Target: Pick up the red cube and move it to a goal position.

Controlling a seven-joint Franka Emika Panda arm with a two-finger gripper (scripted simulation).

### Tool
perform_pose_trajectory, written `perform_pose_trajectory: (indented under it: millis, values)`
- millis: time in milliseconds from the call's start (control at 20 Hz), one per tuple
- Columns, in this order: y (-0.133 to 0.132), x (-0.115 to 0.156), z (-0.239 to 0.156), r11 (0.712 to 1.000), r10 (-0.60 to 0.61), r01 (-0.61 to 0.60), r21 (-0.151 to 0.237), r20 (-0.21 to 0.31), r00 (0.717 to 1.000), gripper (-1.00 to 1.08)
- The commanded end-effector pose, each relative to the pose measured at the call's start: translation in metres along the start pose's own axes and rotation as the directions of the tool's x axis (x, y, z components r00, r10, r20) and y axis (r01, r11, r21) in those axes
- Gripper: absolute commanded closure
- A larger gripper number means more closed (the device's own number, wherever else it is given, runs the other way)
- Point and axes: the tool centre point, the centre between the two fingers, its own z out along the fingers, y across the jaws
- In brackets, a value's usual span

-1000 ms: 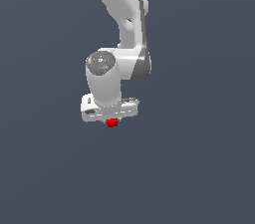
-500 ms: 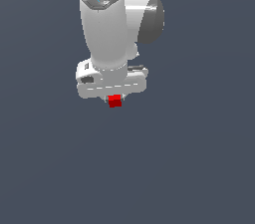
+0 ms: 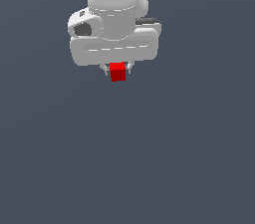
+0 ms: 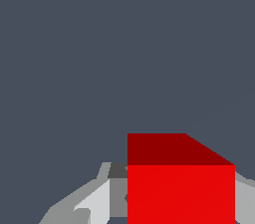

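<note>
The red cube (image 3: pixel 118 71) is small and plain, held between the fingers of my white gripper (image 3: pixel 117 70), which hangs under the white arm in the upper middle of the exterior view. The gripper is shut on the cube and carries it above the dark grey floor. In the wrist view the red cube (image 4: pixel 180 183) fills the lower right, with a grey finger (image 4: pixel 94 200) on one side and another finger (image 4: pixel 245 195) on the other side, both touching it.
The plain dark grey floor (image 3: pixel 149 158) spreads all around. The large white arm body (image 3: pixel 114 24) stands directly above the gripper. No goal marker shows.
The arm has risen and come nearer the exterior camera, so it looks larger. The red cube stayed held in the gripper and moved up with it.
</note>
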Motion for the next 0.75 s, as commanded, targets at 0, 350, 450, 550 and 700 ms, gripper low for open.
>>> perform_pose_trajectory:
  millis: [0, 350, 450, 550, 700]
  values:
    - [-0.003, -0.002, -0.021, 1.0, 0.0, 0.0, 0.0, 0.001, 1.0, 1.08]
    - [-0.009, -0.003, -0.058, 1.0, 0.0, 0.0, 0.0, 0.001, 1.0, 1.08]
    - [-0.01, -0.003, -0.063, 1.0, 0.0, 0.0, 0.001, 0.001, 1.0, 1.08]
    - [-0.01, -0.003, -0.066, 1.0, 0.0, 0.0, 0.001, 0.001, 1.0, 1.08]
    - [-0.01, -0.003, -0.067, 1.0, 0.0, 0.0, 0.001, 0.001, 1.0, 1.08]
